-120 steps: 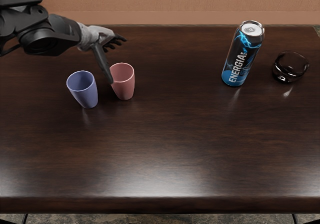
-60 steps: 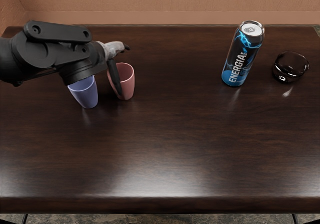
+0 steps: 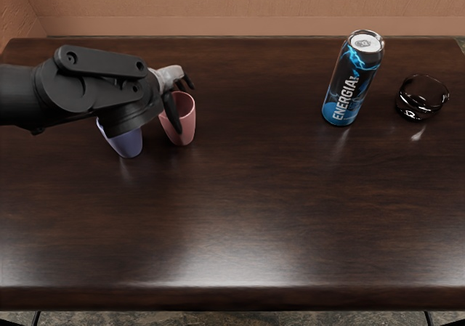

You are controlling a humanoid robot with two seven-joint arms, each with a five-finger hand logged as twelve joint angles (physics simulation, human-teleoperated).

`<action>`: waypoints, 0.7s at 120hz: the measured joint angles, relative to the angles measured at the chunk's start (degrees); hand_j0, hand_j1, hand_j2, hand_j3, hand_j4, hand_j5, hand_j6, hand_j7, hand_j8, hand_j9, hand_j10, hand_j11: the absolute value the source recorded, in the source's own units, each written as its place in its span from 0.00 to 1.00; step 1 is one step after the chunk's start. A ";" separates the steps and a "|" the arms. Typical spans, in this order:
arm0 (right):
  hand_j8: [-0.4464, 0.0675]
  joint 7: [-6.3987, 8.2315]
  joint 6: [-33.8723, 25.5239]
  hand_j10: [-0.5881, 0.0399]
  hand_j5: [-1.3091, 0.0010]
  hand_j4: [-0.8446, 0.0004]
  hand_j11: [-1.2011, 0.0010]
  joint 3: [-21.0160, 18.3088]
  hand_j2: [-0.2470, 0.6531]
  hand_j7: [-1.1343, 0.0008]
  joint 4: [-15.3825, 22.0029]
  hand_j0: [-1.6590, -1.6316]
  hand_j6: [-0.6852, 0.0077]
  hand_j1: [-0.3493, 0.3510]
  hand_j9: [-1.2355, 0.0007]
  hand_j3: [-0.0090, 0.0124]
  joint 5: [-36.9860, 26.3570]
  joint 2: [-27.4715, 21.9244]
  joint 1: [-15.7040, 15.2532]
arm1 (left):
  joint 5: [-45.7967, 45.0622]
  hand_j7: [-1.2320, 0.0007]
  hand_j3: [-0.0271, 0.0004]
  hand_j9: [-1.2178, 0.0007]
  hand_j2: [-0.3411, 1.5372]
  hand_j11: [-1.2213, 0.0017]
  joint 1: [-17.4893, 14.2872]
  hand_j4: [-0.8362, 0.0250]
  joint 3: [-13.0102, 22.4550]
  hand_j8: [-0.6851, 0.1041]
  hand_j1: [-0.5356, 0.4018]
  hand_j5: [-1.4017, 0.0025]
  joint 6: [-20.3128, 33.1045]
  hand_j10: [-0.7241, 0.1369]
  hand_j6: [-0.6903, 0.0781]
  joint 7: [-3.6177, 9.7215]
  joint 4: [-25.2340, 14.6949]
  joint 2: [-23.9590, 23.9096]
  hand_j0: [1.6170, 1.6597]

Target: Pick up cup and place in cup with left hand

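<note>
Pink cup stood upright, ten o'clock on table. Left hand at its eleven; thumb and fingers parted, nothing gripped. Risks: off-centre closing could tip it; a dipping forearm could jostle blue cup, at its nine.

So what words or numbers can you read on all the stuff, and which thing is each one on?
"ENERGIA!", on the tall black and blue metal can.
Too small to read: the marking on the can's silver top.
No writing shows on the pink cup, the dark glassy bowl, or the part of the blue cup that the left arm leaves in sight.
</note>
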 joint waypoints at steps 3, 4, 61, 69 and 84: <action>0.87 0.00 -0.01 0.94 1.00 1.00 1.00 0.00 0.27 1.00 0.00 0.04 0.99 0.00 1.00 0.42 0.00 0.00 0.00 | 0.01 0.66 0.99 0.65 0.22 0.65 -0.01 0.59 0.02 0.45 0.53 0.70 0.07 0.46 0.47 0.06 -0.08 -0.12 0.96; 0.87 0.00 -0.01 0.94 1.00 1.00 1.00 0.00 0.27 1.00 0.00 0.04 0.99 0.00 1.00 0.42 0.00 0.00 0.00 | 0.01 0.65 0.99 0.65 0.22 0.65 0.02 0.59 0.03 0.45 0.52 0.69 0.08 0.46 0.47 0.08 -0.10 -0.14 0.96; 0.87 0.00 -0.02 0.94 1.00 1.00 1.00 -0.01 0.27 1.00 0.00 0.04 0.99 0.00 1.00 0.42 0.00 0.00 0.00 | 0.84 0.54 0.99 0.53 0.22 0.53 -1.02 0.47 -0.21 0.51 0.46 0.59 0.30 0.38 0.47 1.05 -1.64 1.02 0.91; 0.87 0.00 -0.02 0.94 1.00 1.00 1.00 -0.02 0.27 1.00 0.00 0.04 0.99 0.00 1.00 0.42 0.00 0.00 0.00 | 0.81 0.53 0.99 0.52 0.21 0.52 -2.99 0.47 -0.36 0.49 0.46 0.59 0.28 0.37 0.44 1.08 -2.88 2.54 0.91; 0.87 0.00 -0.03 0.94 1.00 1.00 1.00 -0.01 0.27 1.00 0.00 0.04 0.99 0.00 1.00 0.42 0.00 0.00 0.00 | 0.88 0.53 0.99 0.52 0.20 0.52 -6.02 0.46 -0.48 0.47 0.49 0.58 0.31 0.35 0.44 1.21 -6.25 5.99 0.90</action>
